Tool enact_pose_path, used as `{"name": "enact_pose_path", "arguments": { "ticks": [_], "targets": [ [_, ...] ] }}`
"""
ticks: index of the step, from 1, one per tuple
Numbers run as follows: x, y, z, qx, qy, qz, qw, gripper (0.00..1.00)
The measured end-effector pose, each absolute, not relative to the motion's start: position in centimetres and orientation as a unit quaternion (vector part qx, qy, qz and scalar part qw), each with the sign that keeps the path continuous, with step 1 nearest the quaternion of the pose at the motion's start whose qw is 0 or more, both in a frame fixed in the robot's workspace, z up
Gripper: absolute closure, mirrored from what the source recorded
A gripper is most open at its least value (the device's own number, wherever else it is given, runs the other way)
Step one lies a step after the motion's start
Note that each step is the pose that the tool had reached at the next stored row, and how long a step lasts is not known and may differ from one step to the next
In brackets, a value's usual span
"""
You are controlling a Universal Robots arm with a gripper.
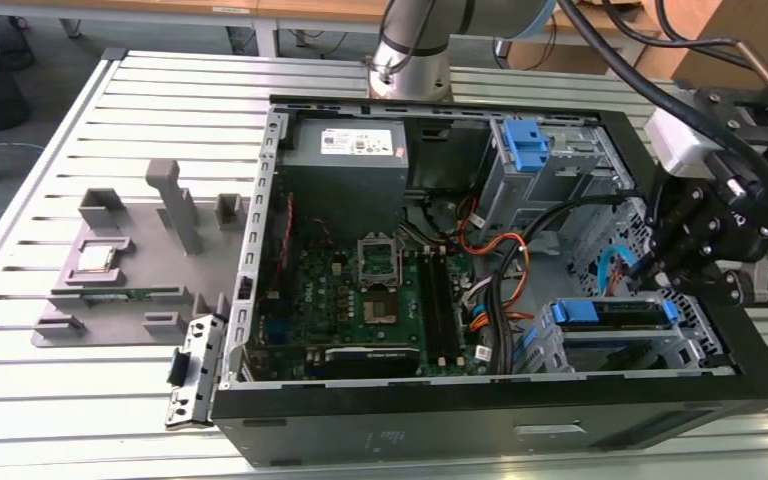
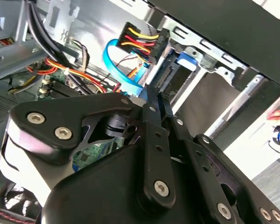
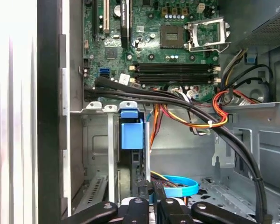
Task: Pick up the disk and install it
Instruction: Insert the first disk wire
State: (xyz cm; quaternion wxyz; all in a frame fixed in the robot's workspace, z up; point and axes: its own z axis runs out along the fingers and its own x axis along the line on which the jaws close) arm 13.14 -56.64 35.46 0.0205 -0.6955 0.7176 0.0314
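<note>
1. Position of the work: the disk (image 1: 608,313) stands on edge in the drive cage (image 1: 699,338) at the front corner of the computer case (image 1: 491,425), toward the exterior view's right. The blue tab (image 3: 130,134) on its frame faces the camera in the first wrist view. It appears to be in its bay. Whether it is pushed fully home cannot be told.

2. Hazard, snagging: the gripper (image 1: 644,268) hangs inside the case just above the cage. A blue flat cable (image 2: 117,58) and a power plug (image 2: 142,39) with red, yellow and black wires lie close ahead of its tips. In my judgement, any sideways travel here could hook a wire and strain the plug.

3. Hazard, collision: the cage's sheet-metal walls stand close beside the gripper. An off-line push could strike a wall or cock the disk in its rails.

4. Hazard, cable drag: the black cable bundle (image 3: 177,100) crosses the case near the bay and could be caught by the arm's linkage.

5. Fingers: the fingers (image 2: 153,119) are drawn together with next to no gap. Something thin, perhaps a cable, seems clamped between them. Their tips are near the plug and the disk's upper edge; actual contact cannot be confirmed.
</note>
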Motion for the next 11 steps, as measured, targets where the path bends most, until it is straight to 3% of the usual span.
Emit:
{"name": "enact_pose_path", "arguments": {
  "ticks": [11],
  "targets": [
    [12.24,-57.3,34.69,-0.697,0.716,0.017,0.036,0.84]
  ]
}}
